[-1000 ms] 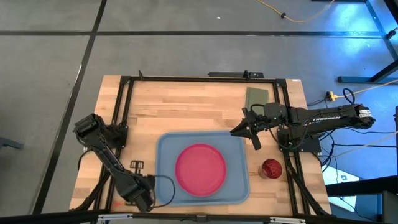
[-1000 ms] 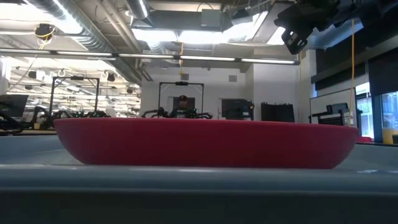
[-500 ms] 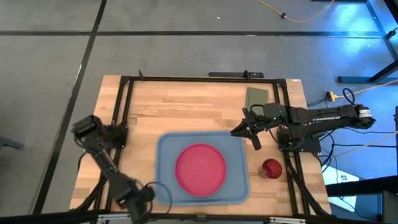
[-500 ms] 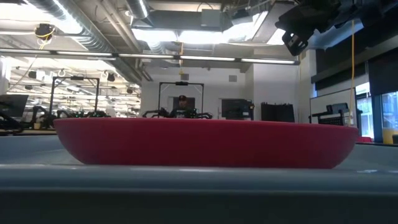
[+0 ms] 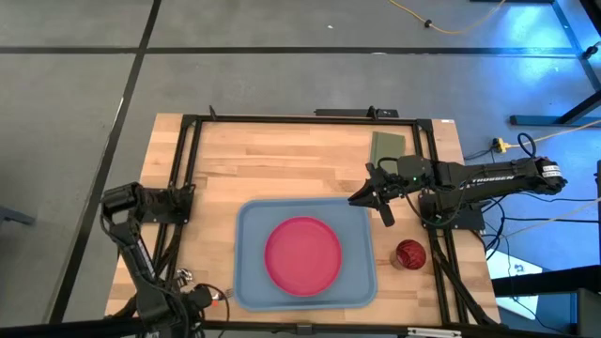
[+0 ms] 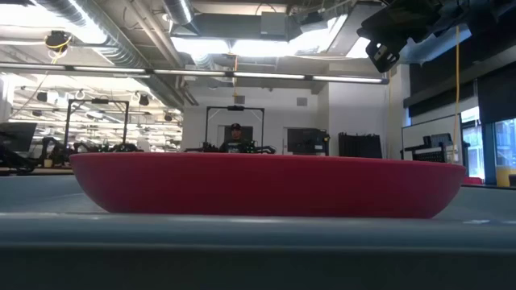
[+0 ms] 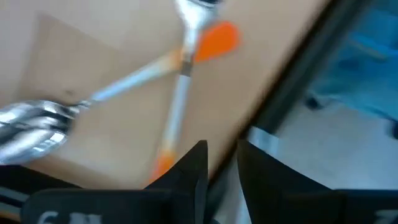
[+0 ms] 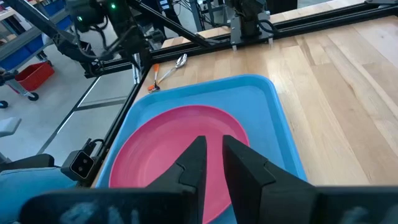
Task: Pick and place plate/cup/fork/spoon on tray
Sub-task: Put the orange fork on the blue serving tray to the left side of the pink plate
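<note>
Fork (image 7: 43, 121) and spoon (image 7: 186, 68) crossed on table (image 5: 282, 169) beside tray (image 5: 246, 282); left gripper (image 7: 221, 165) narrowly parted, empty; right gripper (image 8: 212, 163) narrow.

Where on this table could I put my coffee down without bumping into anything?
The widest bare patch is the wooden tabletop behind the light blue plastic tray, left of the small green pad. It gets crowded on the right, where the right gripper hangs near the small dark red cup, and at the front left corner, where the silver cutlery lies by the left arm.
</note>
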